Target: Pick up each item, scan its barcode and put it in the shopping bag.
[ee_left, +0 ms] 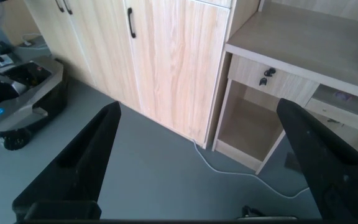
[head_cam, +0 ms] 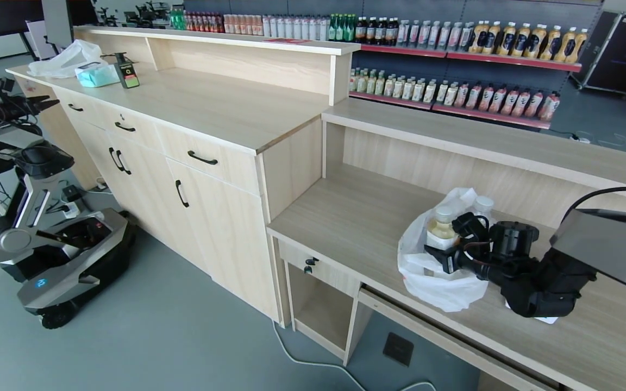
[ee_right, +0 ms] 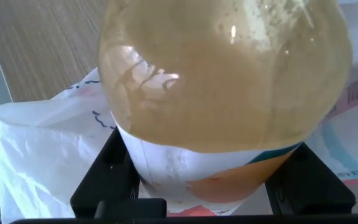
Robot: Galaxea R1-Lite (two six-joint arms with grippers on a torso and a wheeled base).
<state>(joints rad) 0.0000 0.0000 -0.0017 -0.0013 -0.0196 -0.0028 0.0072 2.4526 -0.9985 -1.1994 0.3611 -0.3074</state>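
Where the right fingers sit: pressed against both sides of the bottle, low on its labelled part, with no gap showing at the pads.
Right gripper: clamped on that bottle, carrying it.
Between the fingers: a clear plastic bottle of cloudy yellow drink, cap up, held at the mouth of the shopping bag; I cannot tell whether its base rests on anything.
Handling, as a judgement: it looks full, so fairly heavy for its size. The wall looks stiff but smooth and rounded, so it is likely to slip. The straight labelled band is a better hold than the bulging shoulder.
Just around the fingers: thin white bag plastic, open about the bottle and fingertips. It is soft and probably quick to crumple or catch on a finger.
Just beyond the fingers: a second bottle with a white cap, standing in the bag behind the held one.
Under the bag: the lower counter.
Right arm pose: wrist roughly level over the counter, coming in from the robot's right, fingers pointing into the bag mouth.
Left gripper: fingers spread wide, nothing between them.
Left arm pose: over the grey floor, aimed at the cupboard fronts, well apart from bag and bottle.
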